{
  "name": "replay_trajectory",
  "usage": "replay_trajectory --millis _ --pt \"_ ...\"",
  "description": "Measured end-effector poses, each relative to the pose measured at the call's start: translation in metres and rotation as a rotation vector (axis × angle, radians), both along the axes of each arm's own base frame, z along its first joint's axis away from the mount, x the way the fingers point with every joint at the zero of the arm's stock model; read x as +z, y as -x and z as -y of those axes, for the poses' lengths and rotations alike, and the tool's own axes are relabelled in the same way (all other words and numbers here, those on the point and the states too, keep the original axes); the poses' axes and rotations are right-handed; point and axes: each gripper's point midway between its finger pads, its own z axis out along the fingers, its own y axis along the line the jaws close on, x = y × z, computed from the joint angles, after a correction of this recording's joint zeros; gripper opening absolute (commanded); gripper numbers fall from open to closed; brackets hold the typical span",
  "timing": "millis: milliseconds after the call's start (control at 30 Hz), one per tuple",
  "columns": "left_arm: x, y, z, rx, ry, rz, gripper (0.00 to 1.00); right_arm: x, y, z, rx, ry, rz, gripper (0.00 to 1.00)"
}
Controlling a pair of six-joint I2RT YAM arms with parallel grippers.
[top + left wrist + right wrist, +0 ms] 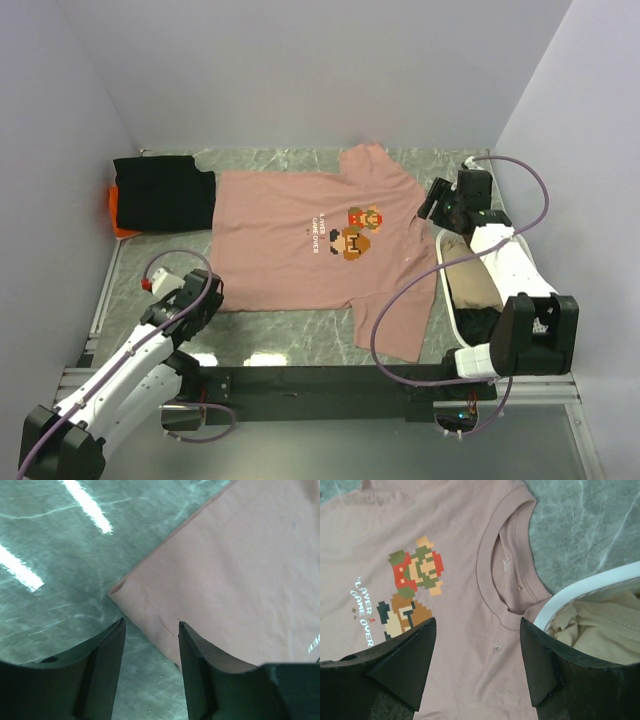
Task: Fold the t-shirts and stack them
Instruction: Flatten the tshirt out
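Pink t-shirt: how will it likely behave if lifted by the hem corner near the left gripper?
Probably floppy: the pink t-shirt lies flat as thin cloth, so the rest should hang and drag from the hem corner. Likely light for its spread. It may slide readily over the glossy table, which shows reflections.

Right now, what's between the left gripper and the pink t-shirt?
Nothing: the left wrist view shows the left gripper open directly over a corner of the pink t-shirt, tabletop beside it.
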Motion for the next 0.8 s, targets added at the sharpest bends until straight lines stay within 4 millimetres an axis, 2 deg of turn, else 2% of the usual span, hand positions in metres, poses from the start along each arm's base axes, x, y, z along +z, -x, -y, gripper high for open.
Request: replay_trajectory --millis 567,667,800 --pt "-0.016 0.005 -0.007 0.084 -0.001 -0.059 0.49 0.037 0.011 -0.001 0.011 0.004 0.118 0.75" --pt "-0.024 0.008 -0.009 0.089 0.001 -0.076 0.48 0.043 0.013 -0.001 0.011 0.004 0.136 0.75" --pt "-0.028 0.008 -0.008 0.093 0.003 -0.089 0.42 0.049 0.016 -0.001 0.011 0.005 0.155 0.75"
